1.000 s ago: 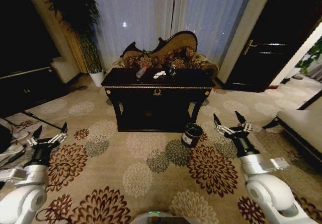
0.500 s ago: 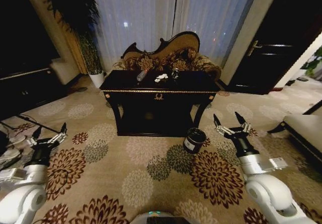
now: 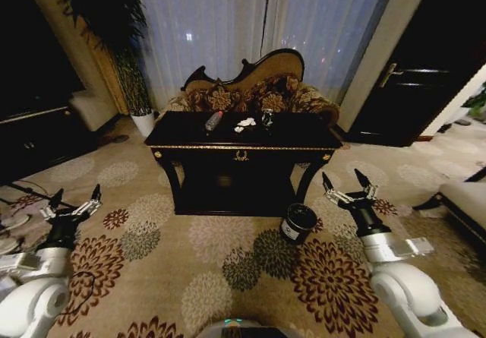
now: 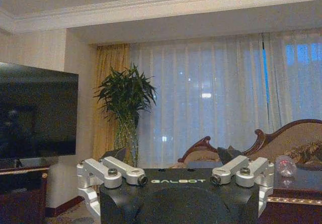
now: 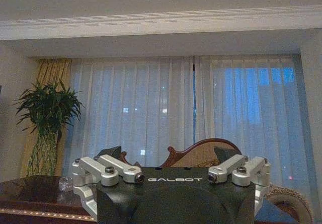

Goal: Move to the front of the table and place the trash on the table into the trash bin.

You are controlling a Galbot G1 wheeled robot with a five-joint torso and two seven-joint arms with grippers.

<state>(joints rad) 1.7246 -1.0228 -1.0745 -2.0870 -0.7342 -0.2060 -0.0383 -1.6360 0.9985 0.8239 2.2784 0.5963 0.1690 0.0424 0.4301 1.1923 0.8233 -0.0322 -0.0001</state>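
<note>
Standing just beside the right claw [image 3: 348, 184], toward the left claw [image 3: 75, 203], the trash bin [image 3: 298, 222] rests on the carpet, upright; its inside is too dark to read. Both claws hang low with fingers spread, gripping nothing. Ahead and between them, the surface [image 3: 304, 136] carries a clear bottle [image 3: 213, 121], white paper wads [image 3: 244, 123] and a small shiny item [image 3: 267, 116].

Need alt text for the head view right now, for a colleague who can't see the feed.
A glossy black table stands ahead on floral carpet, with a clear bottle, white paper wads and a small shiny item on top. A dark trash bin sits by its front right leg. The left gripper and right gripper hang open, empty, low at either side.
</note>
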